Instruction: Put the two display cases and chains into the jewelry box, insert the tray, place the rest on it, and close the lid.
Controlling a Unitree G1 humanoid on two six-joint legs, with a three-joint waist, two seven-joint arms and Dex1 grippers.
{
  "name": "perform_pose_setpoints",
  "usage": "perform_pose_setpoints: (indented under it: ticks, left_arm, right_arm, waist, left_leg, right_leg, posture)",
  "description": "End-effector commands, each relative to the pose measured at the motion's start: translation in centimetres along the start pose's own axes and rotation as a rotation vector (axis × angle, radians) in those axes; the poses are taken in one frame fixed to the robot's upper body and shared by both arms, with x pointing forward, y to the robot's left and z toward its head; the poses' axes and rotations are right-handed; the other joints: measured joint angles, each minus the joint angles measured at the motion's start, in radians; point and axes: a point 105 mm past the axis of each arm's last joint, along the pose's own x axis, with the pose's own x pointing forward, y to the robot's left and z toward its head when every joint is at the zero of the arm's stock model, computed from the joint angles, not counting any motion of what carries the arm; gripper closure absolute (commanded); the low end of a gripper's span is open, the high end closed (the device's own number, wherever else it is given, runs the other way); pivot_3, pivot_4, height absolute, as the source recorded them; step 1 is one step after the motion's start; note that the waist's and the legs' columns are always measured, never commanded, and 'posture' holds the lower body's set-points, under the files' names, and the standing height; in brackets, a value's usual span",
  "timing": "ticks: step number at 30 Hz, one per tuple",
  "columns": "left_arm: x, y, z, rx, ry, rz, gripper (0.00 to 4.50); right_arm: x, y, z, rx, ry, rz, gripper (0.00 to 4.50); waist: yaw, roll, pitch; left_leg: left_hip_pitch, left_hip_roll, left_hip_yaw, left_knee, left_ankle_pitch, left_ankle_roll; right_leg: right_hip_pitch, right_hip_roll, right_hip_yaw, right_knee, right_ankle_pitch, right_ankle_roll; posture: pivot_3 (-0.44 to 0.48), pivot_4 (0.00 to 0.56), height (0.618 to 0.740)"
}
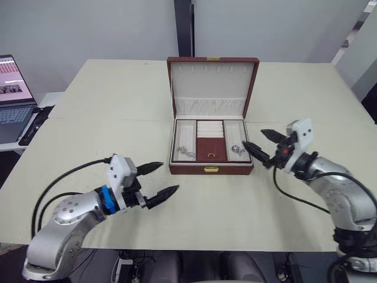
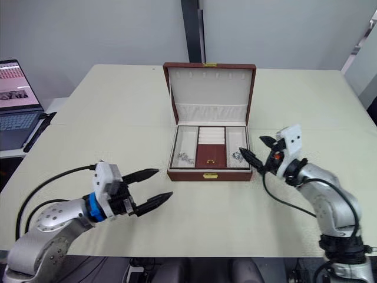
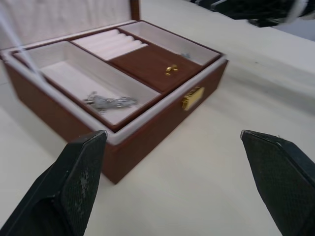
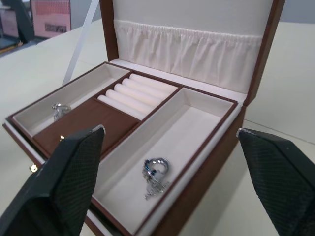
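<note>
Tray in, jewellery laid out, lid yet to be shut.

The reddish-brown wooden jewelry box (image 1: 211,150) stands open mid-tabletop (image 1: 118,106), its cream-lined lid (image 1: 212,86) upright. The cream-and-brown compartmented tray (image 4: 133,105) sits inside it, with a silvery chain piece (image 3: 109,102) in the compartment on the robot's left and a silvery ring-like piece (image 4: 156,168) in the one on its right, so the task appears to be at its last step. Closing the box likely calls for one arm to reach behind the lid's top edge and tip it forward. The left pincer (image 1: 156,183) hovers spread wide and empty, near the box's front left corner; the right pincer (image 1: 264,143), equally wide and empty, hangs just beside the box's right wall.
</note>
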Motion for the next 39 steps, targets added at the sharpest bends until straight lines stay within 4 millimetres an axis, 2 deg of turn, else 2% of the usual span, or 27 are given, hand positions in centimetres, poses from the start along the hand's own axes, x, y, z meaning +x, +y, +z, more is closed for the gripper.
perform_pose_setpoints:
  ticks: [1, 3, 5, 10, 14, 18, 28, 36, 38, 39]
  left_arm:
    - [-2.1, 2.1, 0.6, 0.019, 0.02, 0.071, 0.0]
    - [-2.8, 2.8, 0.4, 0.02, 0.039, 0.098, 0.0]
    - [-5.1, 5.0, 0.1, 0.033, 0.081, 0.195, 0.0]
    - [-8.4, 7.3, -0.2, 0.045, 0.133, 0.317, 0.0]
    - [-11.0, 9.0, -0.2, 0.061, 0.163, 0.406, 0.0]
    - [-12.2, 9.9, -0.1, 0.069, 0.169, 0.447, 0.0]
    - [-12.6, 10.6, -0.3, 0.068, 0.18, 0.459, 0.0]
    - [-11.3, 10.7, -0.4, 0.074, 0.165, 0.476, 0.0]
    - [-10.4, 10.7, -0.4, 0.066, 0.148, 0.474, 0.0]
    - [-9.8, 10.6, -0.4, 0.062, 0.133, 0.47, 0.17]
  right_arm:
    - [-2.5, -1.2, 0.2, -0.036, 0.011, 0.059, 0.04]
    - [-3.3, -1.8, -0.2, -0.04, 0.038, 0.073, 0.04]
    - [-5.3, -3.0, -1.2, -0.068, 0.122, 0.088, 0.04]
    - [-8.3, -5.4, -2.8, -0.108, 0.243, 0.065, 0.04]
    - [-9.7, -6.8, -3.7, -0.111, 0.285, 0.023, 0.04]
    - [-10.2, -7.3, -4.3, -0.109, 0.3, -0.001, 0.04]
    - [-9.9, -7.3, -4.8, -0.105, 0.3, -0.01, 0.04]
    - [-8.4, -7.5, -3.5, -0.074, 0.191, -0.064, 0.04]
    - [-7.6, -7.9, -3.3, -0.071, 0.165, -0.102, 0.04]
    - [-7.1, -7.7, -3.5, -0.073, 0.166, -0.103, 0.01]
  waist:
    - [0.0, 0.0, 0.0]
    - [-0.001, 0.0, 0.0]
    - [-0.001, 0.0, 0.0]
    - [-0.003, 0.0, 0.001]
    - [-0.003, -0.001, 0.001]
    - [-0.003, 0.0, 0.001]
    - [-0.003, 0.0, 0.001]
    - [-0.003, 0.0, 0.001]
    - [-0.003, 0.0, 0.001]
    - [-0.003, 0.0, 0.001]
  left_leg:
    - [0.0, 0.0, 0.0, 0.0, 0.0, 0.0]
    - [0.0, 0.0, 0.001, 0.0, 0.0, 0.0]
    - [0.0, 0.0, 0.001, 0.0, 0.0, 0.0]
    - [0.001, 0.001, 0.001, 0.0, 0.0, 0.0]
    - [0.001, 0.001, 0.001, 0.0, 0.0, 0.0]
    - [0.001, 0.001, 0.002, 0.0, 0.0, 0.0]
    - [0.001, 0.001, 0.002, 0.0, 0.0, 0.0]
    - [0.001, 0.001, 0.001, 0.0, 0.0, 0.0]
    - [0.001, 0.001, 0.002, 0.0, 0.0, 0.0]
    - [0.001, 0.001, 0.001, 0.0, 0.0, 0.0]
  right_leg:
    - [0.0, 0.0, 0.0, 0.0, 0.0, 0.0]
    - [0.0, 0.0, 0.001, 0.0, 0.0, 0.0]
    - [0.0, 0.0, 0.001, 0.0, 0.0, 0.0]
    - [0.0, 0.0, 0.001, 0.0, 0.0, 0.0]
    - [0.0, 0.0, 0.001, 0.0, 0.0, 0.0]
    - [0.0, 0.0, 0.001, 0.0, 0.0, 0.0]
    - [0.0, 0.0, 0.001, 0.0, 0.0, 0.0]
    - [0.0, 0.0, 0.001, 0.001, 0.0, 0.0]
    - [0.0, 0.0, 0.001, 0.001, 0.0, 0.0]
    - [0.0, 0.0, 0.001, 0.001, 0.0, 0.0]
  posture:
    - [0.0, 0.15, 0.74]
    - [0.0, 0.15, 0.74]
    - [0.0, 0.15, 0.74]
    - [0.0, 0.15, 0.74]
    - [0.0, 0.15, 0.74]
    - [0.0, 0.15, 0.74]
    - [0.0, 0.15, 0.74]
    - [0.0, 0.15, 0.74]
    - [0.0, 0.15, 0.74]
    - [0.0, 0.15, 0.74]
